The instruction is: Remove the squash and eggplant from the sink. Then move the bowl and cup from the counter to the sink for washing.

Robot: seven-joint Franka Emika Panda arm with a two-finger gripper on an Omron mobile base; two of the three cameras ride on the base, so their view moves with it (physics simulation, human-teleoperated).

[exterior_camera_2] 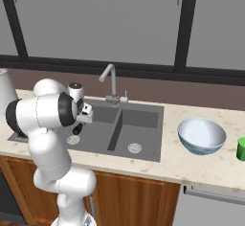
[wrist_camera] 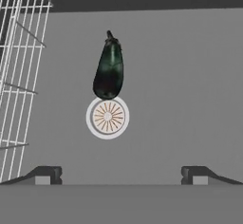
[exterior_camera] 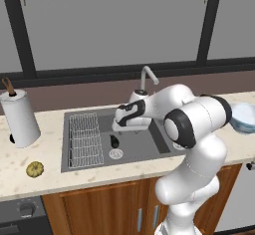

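The two-finger pincer (wrist_camera: 121, 174) is being held spread wide and empty above the dark grey double-basin sink (exterior_camera: 159, 142). Below it, the small near-black elongated eggplant (wrist_camera: 109, 70) is being seen lying on the left basin floor, touching the round white drain (wrist_camera: 107, 117), beside the wire rack (exterior_camera: 84, 139). The small round yellow-brown squash (exterior_camera: 35, 168) is being carried by the beige speckled counter (exterior_camera: 30, 152), left of the sink. The wide white bowl (exterior_camera_2: 201, 135) and the bright green cup (exterior_camera_2: 241, 149) are being kept on the counter to the right.

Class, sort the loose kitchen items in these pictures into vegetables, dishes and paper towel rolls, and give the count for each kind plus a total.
Vegetables: 2, squash and eggplant
Dishes: 2, bowl and cup
Paper towel rolls: 1, paper towel roll
Total: 5
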